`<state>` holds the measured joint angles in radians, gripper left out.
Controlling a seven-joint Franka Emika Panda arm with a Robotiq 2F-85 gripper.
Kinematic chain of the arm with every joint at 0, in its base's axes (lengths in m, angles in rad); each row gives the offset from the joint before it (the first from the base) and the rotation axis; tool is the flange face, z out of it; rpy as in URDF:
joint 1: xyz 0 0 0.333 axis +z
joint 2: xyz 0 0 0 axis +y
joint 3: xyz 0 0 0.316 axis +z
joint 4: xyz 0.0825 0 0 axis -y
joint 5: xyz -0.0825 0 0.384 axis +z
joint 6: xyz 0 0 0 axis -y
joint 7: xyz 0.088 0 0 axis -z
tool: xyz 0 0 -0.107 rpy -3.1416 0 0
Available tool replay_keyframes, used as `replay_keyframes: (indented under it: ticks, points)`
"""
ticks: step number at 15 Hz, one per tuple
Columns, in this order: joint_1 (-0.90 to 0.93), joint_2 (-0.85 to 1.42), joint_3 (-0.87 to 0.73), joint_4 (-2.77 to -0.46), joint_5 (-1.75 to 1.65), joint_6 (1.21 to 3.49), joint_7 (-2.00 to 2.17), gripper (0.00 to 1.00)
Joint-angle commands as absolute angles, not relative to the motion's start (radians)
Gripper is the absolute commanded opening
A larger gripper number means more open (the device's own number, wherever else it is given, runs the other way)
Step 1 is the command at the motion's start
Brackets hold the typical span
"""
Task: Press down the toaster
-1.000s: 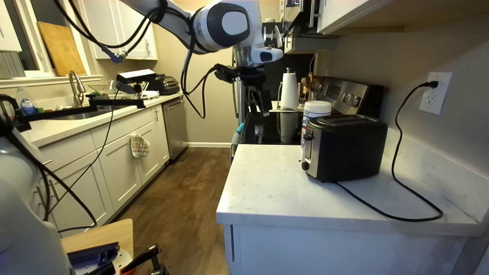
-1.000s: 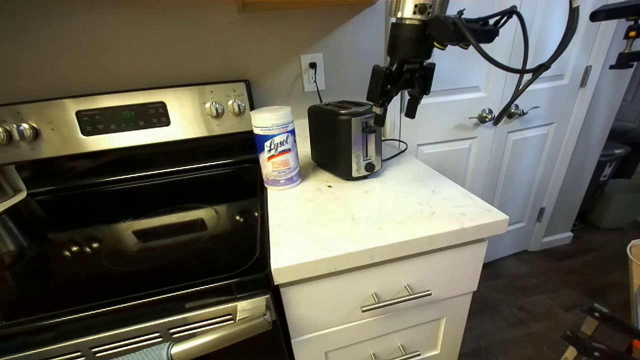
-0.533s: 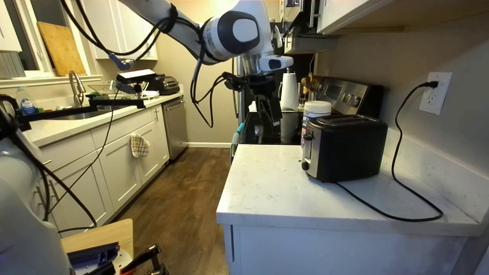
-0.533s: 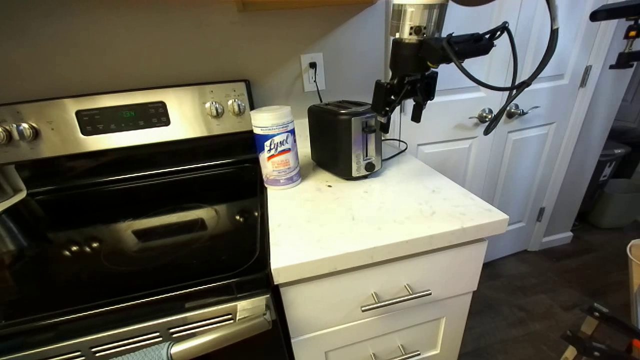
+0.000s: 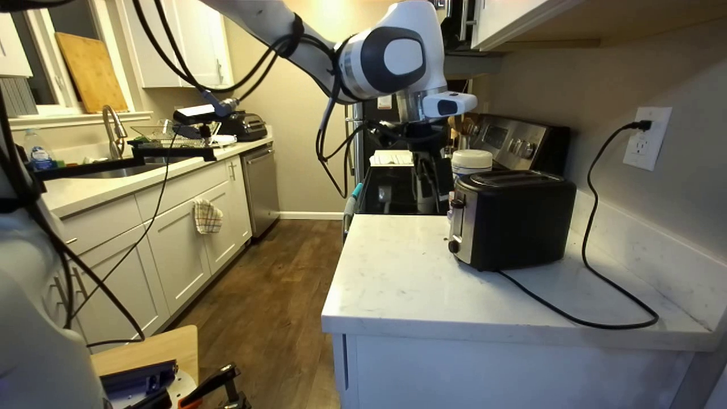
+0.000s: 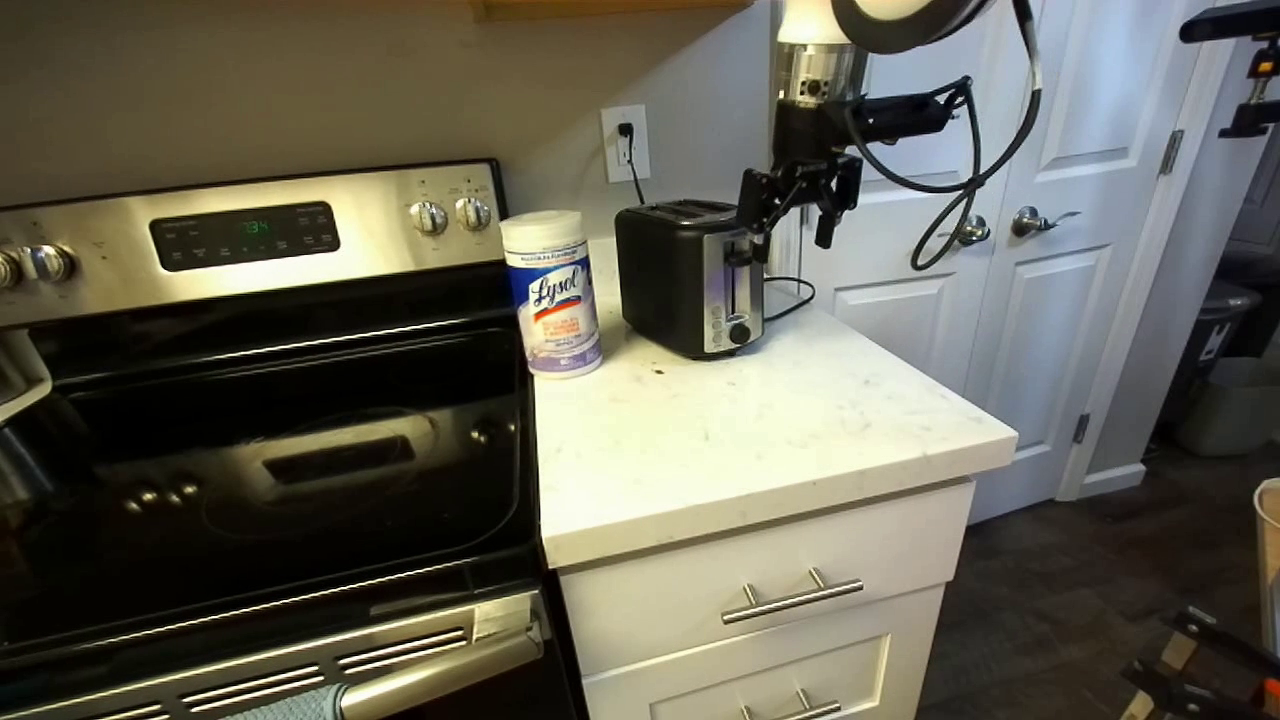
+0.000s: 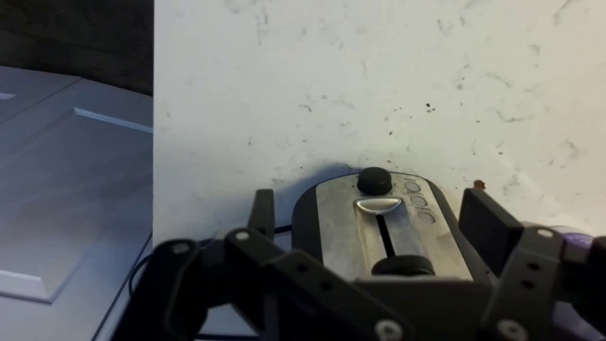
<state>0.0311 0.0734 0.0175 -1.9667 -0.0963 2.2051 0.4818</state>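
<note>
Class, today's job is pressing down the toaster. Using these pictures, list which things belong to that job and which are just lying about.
Belong to the job:
toaster
its lever, raised
gripper, open

Just lying about:
Lysol canister, beside the toaster
checked towel, hanging
wooden board, propped up

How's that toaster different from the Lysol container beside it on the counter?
The toaster is boxy, black and silver; the Lysol container is a cylinder, mostly white with blue and purple. The toaster is also clearly broader than the Lysol container. The toaster has a cord running to a wall outlet; none shows on the Lysol container. Both stand upright on the white counter.
</note>
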Motion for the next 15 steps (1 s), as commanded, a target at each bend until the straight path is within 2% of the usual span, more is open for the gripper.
replay_keyframes:
  ticks: [1,5,6,8,15]
  points:
    - [0.029,0.096,0.009,-1.918,-0.047,2.232,0.467,1.00]
    - [0.033,0.128,0.007,-1.870,-0.044,2.260,0.479,1.00]
    - [0.034,0.139,0.007,-1.860,-0.045,2.274,0.479,0.75]
    - [0.037,0.156,0.008,-1.847,-0.039,2.293,0.477,0.67]
    - [0.048,0.192,0.003,-1.808,-0.028,2.305,0.483,0.20]
